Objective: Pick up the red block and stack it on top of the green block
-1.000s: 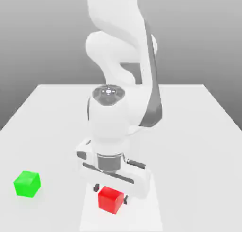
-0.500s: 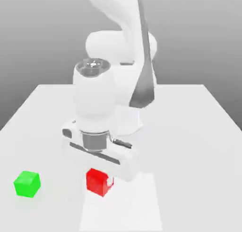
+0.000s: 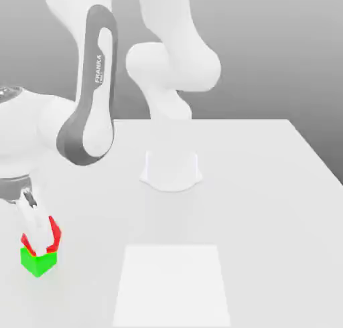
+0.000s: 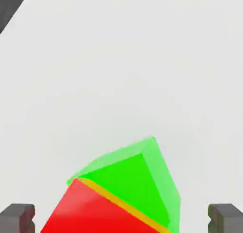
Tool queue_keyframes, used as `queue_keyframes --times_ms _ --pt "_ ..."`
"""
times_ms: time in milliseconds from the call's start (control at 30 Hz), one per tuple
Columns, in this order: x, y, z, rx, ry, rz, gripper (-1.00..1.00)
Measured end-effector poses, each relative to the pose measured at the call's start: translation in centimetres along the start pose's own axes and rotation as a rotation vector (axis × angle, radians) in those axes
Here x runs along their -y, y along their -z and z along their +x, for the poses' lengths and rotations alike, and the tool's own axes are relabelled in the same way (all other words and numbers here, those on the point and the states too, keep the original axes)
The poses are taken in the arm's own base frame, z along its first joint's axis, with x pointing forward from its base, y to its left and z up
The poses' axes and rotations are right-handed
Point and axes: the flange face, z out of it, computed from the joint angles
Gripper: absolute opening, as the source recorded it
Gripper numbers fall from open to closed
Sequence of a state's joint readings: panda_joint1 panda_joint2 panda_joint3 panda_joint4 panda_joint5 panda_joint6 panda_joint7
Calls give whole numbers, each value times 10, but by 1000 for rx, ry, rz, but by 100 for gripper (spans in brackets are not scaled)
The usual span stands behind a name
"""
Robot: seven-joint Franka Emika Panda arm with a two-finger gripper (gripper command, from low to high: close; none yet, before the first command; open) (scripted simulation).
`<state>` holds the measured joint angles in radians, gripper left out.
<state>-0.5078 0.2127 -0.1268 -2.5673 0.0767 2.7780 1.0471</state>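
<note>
The red block (image 3: 57, 235) sits on top of the green block (image 3: 37, 262) near the front of the table at the exterior view's left. In the hand view the red block (image 4: 90, 213) covers part of the green block (image 4: 142, 177), turned a little against it. My gripper (image 3: 40, 239) hangs straight over the pair and is open. Its dark fingertips (image 4: 17, 218) stand wide on either side of the red block, apart from its faces. A white finger (image 3: 33, 225) hides much of the red block in the exterior view.
The arm's round white base (image 3: 171, 171) stands mid-table, and its elbow link (image 3: 90, 112) reaches over to the exterior view's left. A paler rectangular patch (image 3: 173, 283) marks the white table (image 3: 268, 199) near its front edge.
The arm swung from the front middle to the exterior view's left, carrying the red block onto the green block. The jaws, shut on the red block before, now stand open.
</note>
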Motion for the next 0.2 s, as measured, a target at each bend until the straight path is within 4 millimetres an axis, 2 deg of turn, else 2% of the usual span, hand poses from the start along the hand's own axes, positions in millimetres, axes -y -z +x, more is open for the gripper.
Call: queue_keyframes --times_ms 33,67,200 --pt "0 -6 0 0 0 0 100" --pt "0 -2 0 0 0 0 100" --pt "0 40 0 1 0 0 100"
